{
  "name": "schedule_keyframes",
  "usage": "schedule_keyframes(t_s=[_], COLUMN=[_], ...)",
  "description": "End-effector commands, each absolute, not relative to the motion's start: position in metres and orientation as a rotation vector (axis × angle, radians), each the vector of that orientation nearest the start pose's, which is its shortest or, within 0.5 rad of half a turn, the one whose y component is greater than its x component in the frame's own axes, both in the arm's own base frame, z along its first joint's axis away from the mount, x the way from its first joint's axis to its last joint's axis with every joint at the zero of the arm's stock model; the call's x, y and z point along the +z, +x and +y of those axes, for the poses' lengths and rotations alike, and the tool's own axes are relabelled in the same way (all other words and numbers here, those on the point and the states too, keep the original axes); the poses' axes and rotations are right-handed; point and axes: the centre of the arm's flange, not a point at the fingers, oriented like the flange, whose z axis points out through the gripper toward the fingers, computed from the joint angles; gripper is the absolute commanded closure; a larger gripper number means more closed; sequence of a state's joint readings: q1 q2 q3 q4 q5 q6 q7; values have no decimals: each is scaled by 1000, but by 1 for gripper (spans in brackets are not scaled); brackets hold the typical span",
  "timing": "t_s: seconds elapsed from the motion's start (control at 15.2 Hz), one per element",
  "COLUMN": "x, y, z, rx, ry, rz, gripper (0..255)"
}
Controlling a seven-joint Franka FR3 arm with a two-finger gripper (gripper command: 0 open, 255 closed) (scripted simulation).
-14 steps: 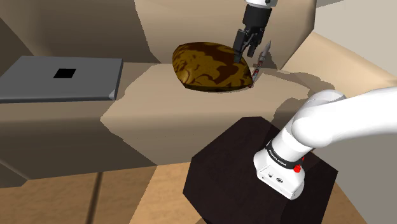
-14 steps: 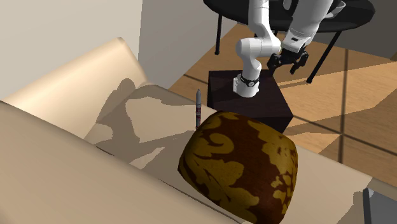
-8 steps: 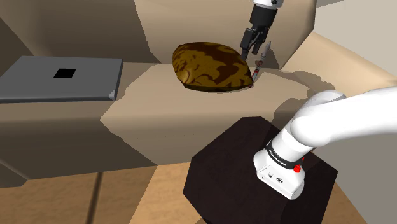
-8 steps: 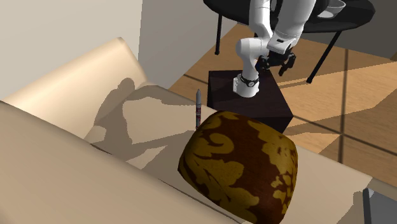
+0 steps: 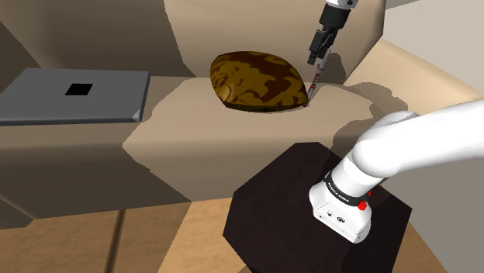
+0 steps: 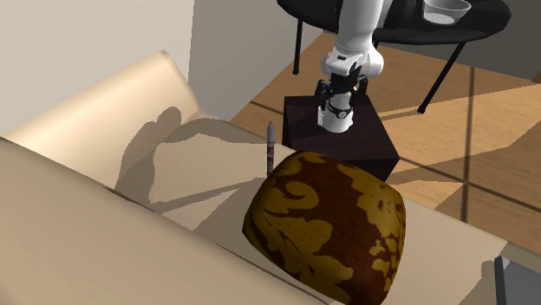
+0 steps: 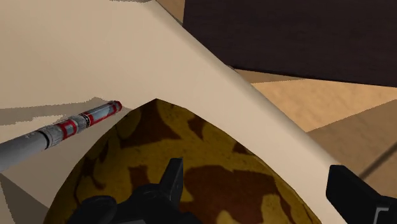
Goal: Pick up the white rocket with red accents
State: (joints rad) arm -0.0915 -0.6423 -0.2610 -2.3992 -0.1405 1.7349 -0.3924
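Observation:
The rocket (image 5: 313,84) is a slim grey-white stick with red bands, standing on the beige sofa seat (image 5: 194,124) against the brown patterned cushion (image 5: 256,80). It also rises beside the cushion (image 6: 325,225) as a thin rocket (image 6: 269,149) in the second exterior view. My gripper (image 5: 319,51) hangs in the air to one side of the rocket, apart from it. In the wrist view the fingers stand wide apart over the cushion (image 7: 184,172), and the gripper (image 7: 261,191) is open and holds nothing. The rocket (image 7: 63,130) lies off to one side, outside the fingers.
A grey flat-topped block (image 5: 74,97) with a black square sits at the shoulder view's left. The sofa back (image 5: 233,27) rises behind the cushion. The dark stand (image 6: 342,139) is beside the sofa, and a black round table (image 6: 451,22) with a bowl is behind it.
The gripper has shifted to the shoulder view's right, off the cushion's top and toward the rocket, and has turned about its axis. The rocket and cushion have not moved.

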Motion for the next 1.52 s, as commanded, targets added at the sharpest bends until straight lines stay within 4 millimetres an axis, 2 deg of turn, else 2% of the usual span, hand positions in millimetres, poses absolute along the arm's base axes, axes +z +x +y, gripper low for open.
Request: schedule_keyframes(t_s=[0.0,0.92,0.99,1.45], x=[526,521,521,484], y=[331,360,361,361], z=[-174,-355,-362,-362], rx=[26,-96,-100,-100], ry=[-3107,-3096,-3096,-3096], rz=[-207,-340,-345,-345], gripper=[0,0,0,0])
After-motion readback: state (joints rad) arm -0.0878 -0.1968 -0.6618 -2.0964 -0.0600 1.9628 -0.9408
